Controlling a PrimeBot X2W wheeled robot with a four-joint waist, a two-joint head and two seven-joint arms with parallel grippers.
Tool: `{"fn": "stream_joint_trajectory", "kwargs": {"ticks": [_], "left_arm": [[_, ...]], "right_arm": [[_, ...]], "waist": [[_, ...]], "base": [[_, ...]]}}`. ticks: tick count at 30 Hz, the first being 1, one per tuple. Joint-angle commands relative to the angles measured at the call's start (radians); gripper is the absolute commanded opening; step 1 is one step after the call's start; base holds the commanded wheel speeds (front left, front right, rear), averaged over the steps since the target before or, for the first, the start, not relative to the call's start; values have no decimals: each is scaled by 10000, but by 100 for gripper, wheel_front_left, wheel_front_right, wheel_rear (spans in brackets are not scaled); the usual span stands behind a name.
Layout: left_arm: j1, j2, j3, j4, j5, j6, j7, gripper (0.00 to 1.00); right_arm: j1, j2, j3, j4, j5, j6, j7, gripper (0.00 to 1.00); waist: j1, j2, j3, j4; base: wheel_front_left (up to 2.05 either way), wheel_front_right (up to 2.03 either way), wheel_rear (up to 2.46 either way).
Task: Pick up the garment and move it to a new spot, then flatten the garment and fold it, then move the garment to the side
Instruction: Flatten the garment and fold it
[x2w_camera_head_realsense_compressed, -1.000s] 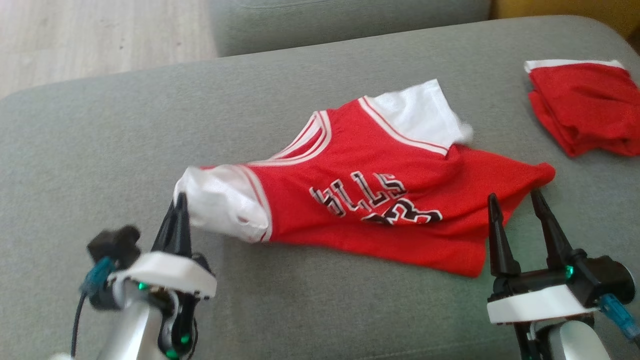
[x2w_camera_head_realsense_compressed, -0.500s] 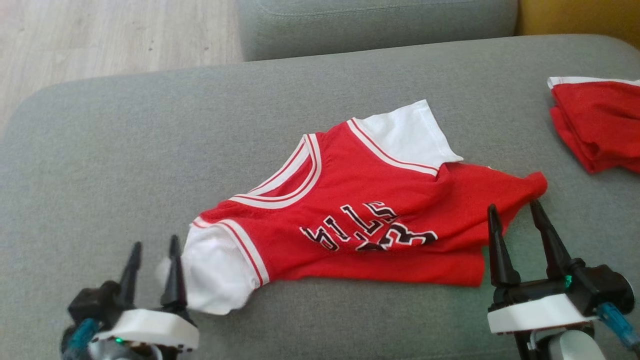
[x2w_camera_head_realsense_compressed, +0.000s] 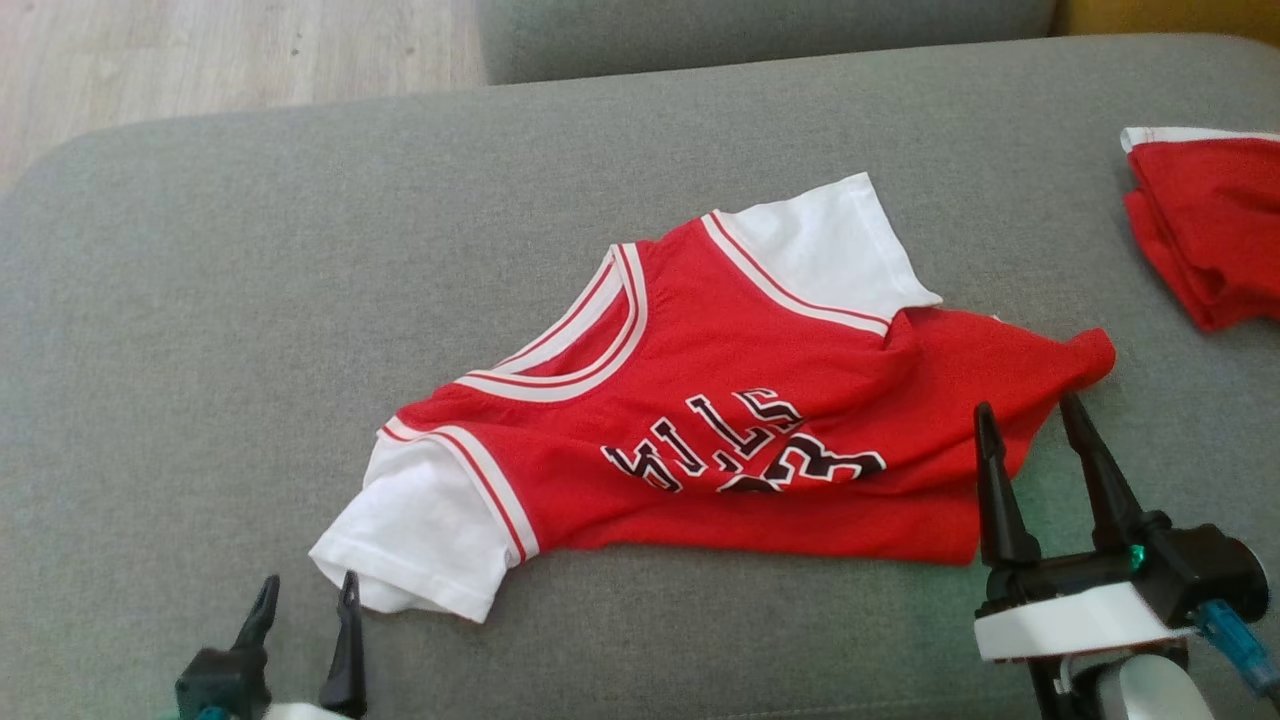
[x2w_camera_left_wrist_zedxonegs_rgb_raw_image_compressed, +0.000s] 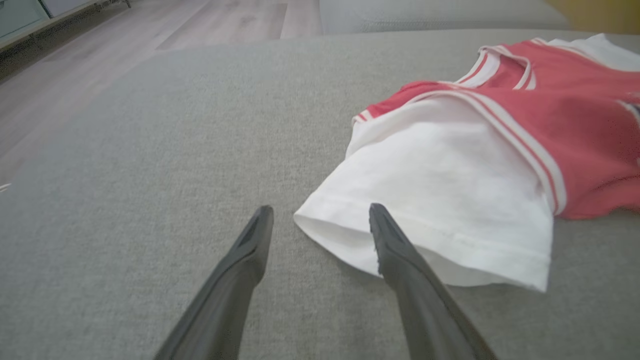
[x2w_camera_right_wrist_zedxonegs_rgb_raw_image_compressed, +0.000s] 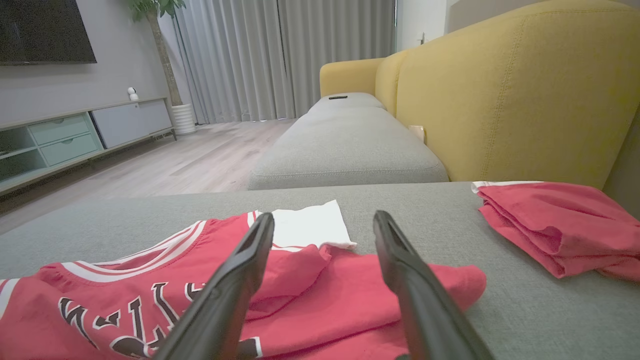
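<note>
Red basketball jersey (x2w_camera_head_realsense_compressed: 720, 420) with white sleeves lies rumpled across the middle of the head view on the grey sofa cushion (x2w_camera_head_realsense_compressed: 250, 300). Its lower body is bunched and doubled toward the right.

The left gripper (x2w_camera_head_realsense_compressed: 309, 580), at the lower left, stands wide open and empty, its tips just short of the near sleeve (x2w_camera_head_realsense_compressed: 420, 535). The right gripper (x2w_camera_head_realsense_compressed: 1027, 404), at the lower right, is equally spread and holds nothing, its tips by the creased hem (x2w_camera_head_realsense_compressed: 1085, 355).

The likely fault is a pinch that catches only one layer. A finger slipping inside the sleeve cuff, or closing on the doubled hem, would lock the crease in when the cloth is pulled flat. An uneven tug could also drag the jersey toward the folded red garment (x2w_camera_head_realsense_compressed: 1210, 230) at the right edge.
</note>
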Motion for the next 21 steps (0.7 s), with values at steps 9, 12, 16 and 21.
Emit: {"fn": "stream_joint_trajectory", "kwargs": {"ticks": [9, 12, 16, 21], "left_arm": [[-1000, 280, 440, 1272, 138, 35, -62, 100], [-1176, 304, 386, 1593, 179, -23, -62, 100], [-1367, 364, 283, 1979, 308, -31, -62, 100], [-1618, 445, 176, 2535, 475, 104, -63, 100]], "right_arm": [[-395, -74, 277, -267, 0, 67, -63, 100], [-397, -83, 308, -242, -3, 67, -63, 100], [-371, -151, 345, -227, -3, 67, -63, 100], [-330, -257, 397, -240, 3, 67, -63, 100]], "waist": [[0, 0, 42, -93], [0, 0, -25, -124], [0, 0, -117, -161], [0, 0, -190, -213]], "base": [[0, 0, 0], [0, 0, 0], [0, 0, 0], [0, 0, 0]]}}
